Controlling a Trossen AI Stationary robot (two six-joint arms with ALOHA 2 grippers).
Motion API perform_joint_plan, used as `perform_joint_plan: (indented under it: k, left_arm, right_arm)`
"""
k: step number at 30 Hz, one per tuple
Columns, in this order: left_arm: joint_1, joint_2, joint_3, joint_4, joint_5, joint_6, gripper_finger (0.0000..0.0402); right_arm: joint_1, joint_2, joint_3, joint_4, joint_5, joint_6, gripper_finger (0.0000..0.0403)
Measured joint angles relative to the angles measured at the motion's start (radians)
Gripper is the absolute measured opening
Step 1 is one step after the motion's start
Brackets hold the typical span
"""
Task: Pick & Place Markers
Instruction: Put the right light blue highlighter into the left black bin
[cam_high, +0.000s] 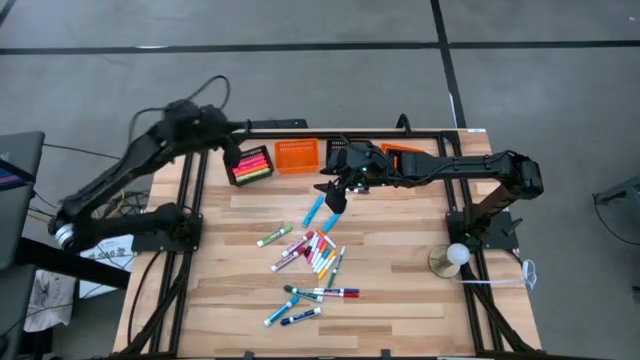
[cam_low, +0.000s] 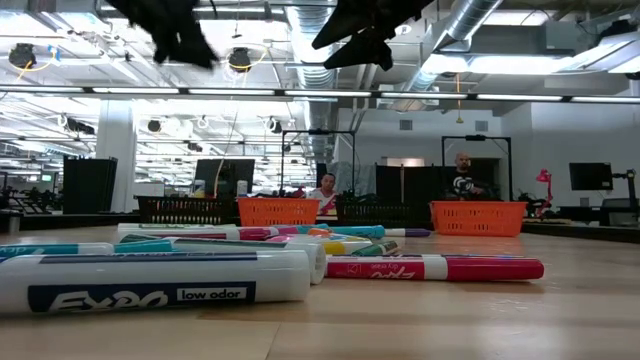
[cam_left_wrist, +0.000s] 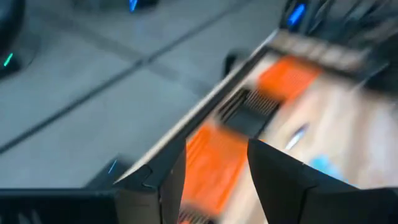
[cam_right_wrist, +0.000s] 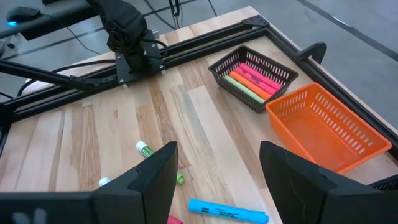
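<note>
Several markers (cam_high: 315, 255) lie loose on the middle of the wooden table; the low view shows them close up (cam_low: 150, 280). A black basket (cam_high: 250, 163) at the far left holds pink, orange and green markers (cam_right_wrist: 252, 78). My left gripper (cam_high: 236, 152) hangs open well above and beside that basket, with nothing between its fingers (cam_left_wrist: 214, 146). My right gripper (cam_high: 335, 195) stands open above the table's far middle, over a blue marker (cam_right_wrist: 227, 210), and touches nothing.
An orange basket (cam_high: 296, 156) stands right of the black one, with another black basket (cam_high: 345, 150) and a second orange one (cam_high: 402, 152) further along the far edge. A small white round object (cam_high: 456, 255) sits near the right arm's base. People (cam_low: 462, 180) show beyond the table.
</note>
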Motion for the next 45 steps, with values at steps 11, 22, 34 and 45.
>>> perform_joint_plan:
  k: [11,22,34,45]
  left_arm:
    - [-0.202,-0.138,0.000,0.072,0.084,-0.039,0.0172]
    - [-0.230,-0.134,0.000,0.079,0.082,-0.035,0.0172]
    - [-0.230,-0.134,0.000,0.078,0.055,-0.035,0.0172]
    - [-0.230,-0.134,0.000,0.070,0.055,-0.034,0.0172]
  right_arm:
    - [0.000,0.000,0.000,0.000,0.000,0.002,0.0212]
    - [0.001,0.000,0.000,-0.168,-0.014,0.417,0.0180]
    - [0.013,0.004,-0.001,-0.336,-0.055,1.167,0.0133]
    - [0.059,0.004,-0.006,-0.345,-0.052,1.295,0.0118]
